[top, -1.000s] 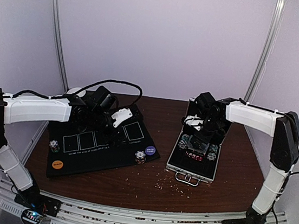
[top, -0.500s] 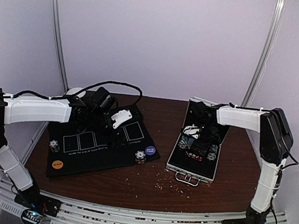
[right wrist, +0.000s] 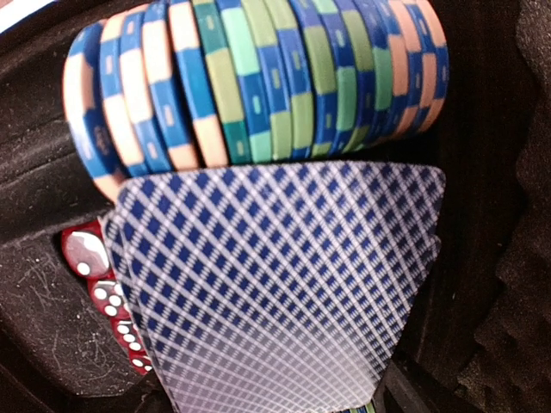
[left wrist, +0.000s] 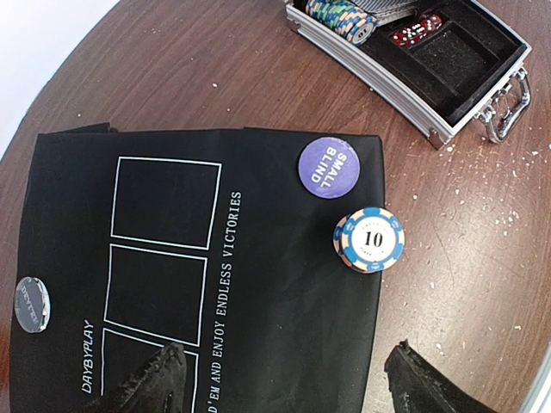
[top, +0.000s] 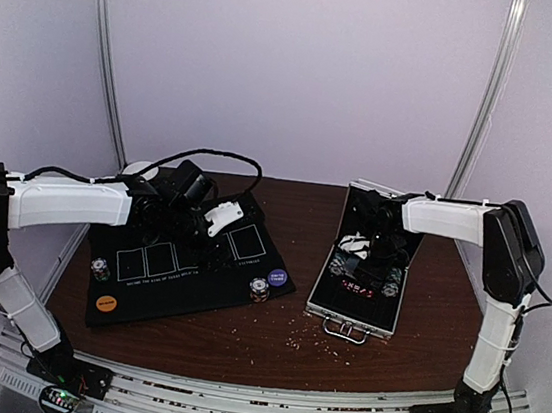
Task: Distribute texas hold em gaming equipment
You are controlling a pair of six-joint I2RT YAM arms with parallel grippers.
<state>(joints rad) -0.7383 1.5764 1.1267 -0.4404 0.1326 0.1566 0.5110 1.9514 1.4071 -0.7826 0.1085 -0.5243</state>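
Left gripper [left wrist: 288, 391] released, empty, bottom of frame over black mat [left wrist: 69, 172]. Right gripper [top: 361, 249] inside case [top: 351, 320], cards below chip row [right wrist: 258, 86]; grip can't tell.

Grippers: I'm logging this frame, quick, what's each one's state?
Left gripper: open, empty.
Right gripper: cannot tell; playing cards hide its fingers.

You have a dark wooden table [top: 269, 342] with a black mat [top: 176, 285] on its left side, printed with white rectangles and lettering. To the mat's right lies an open silver case [top: 352, 322] with black lining. Its handle [left wrist: 504, 107] faces the near edge, and red dice [left wrist: 416, 30] sit in one compartment. Pale crumbs [left wrist: 482, 198] dot the wood around it.
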